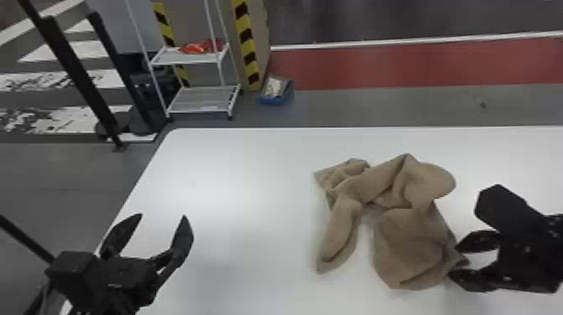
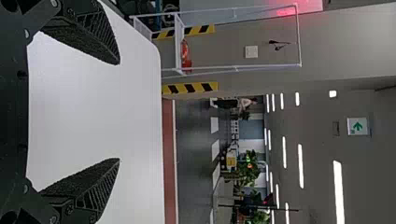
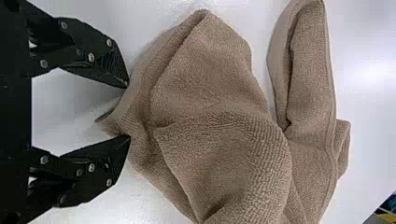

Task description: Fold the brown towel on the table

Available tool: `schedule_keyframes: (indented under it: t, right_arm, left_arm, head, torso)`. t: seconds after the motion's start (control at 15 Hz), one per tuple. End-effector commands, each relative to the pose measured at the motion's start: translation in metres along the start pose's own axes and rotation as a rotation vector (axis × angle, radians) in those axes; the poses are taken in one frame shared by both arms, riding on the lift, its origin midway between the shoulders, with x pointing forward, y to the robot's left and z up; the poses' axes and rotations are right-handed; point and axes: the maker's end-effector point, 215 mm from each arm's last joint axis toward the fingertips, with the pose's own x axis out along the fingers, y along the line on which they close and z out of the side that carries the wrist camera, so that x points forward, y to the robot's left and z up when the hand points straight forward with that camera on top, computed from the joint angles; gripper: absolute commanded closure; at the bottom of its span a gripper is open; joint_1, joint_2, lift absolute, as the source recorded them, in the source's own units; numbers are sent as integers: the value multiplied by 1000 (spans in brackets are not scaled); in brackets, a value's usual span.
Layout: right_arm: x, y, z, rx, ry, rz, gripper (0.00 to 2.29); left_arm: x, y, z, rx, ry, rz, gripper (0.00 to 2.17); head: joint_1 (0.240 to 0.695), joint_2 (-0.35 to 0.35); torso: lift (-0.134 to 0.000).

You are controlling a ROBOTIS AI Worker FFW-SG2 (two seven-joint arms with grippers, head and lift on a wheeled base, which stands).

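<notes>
Two pairs of my jaws stand apart: left gripper (image 1: pixel 162 217) near the left edge of the white surface (image 1: pixel 243 167), right gripper (image 1: pixel 455 261) around a corner of the brown towel (image 1: pixel 412 247), crumpled there. Grasping comes first (folding must wait); next, close, then spread it flat.

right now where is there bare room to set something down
The widest bare patch of white tabletop lies between the open black left gripper and the crumpled brown towel; another strip lies behind the towel. Crowded: the towel's right side, where the open black right gripper straddles a corner.
</notes>
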Motion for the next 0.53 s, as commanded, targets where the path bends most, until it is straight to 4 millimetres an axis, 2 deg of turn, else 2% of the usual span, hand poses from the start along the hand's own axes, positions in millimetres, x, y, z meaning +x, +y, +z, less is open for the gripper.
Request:
schedule_keyframes:
  t: [0.0,0.13,0.2,0.27,0.33,0.47]
  right_arm:
    - [2,-1,1,4,-1,9,1072]
    - [1,-3,3,14,-19,12,1339]
    - [0,-5,5,18,-35,14,1555]
    - [-4,-10,6,16,-56,3,1922]
    - [-11,-30,6,35,-87,-67,2125]
    - [-50,-65,10,87,-217,-149,2125]
  left_arm:
    - [0,0,-1,-3,2,0,161]
    - [1,-1,-2,-5,3,-1,161]
    - [1,-1,-3,-5,4,0,161]
    - [1,-1,-4,-5,6,0,161]
    - [0,0,-5,-5,7,1,161]
    - [1,0,-4,-5,6,1,161]
  head:
    - [695,175]
    - [695,175]
    - [695,175]
    - [695,174]
    - [695,174]
    - [695,157]
  torso:
    - [-124]
    - [-124]
    - [-124]
    - [-124]
    - [-124]
    - [-124]
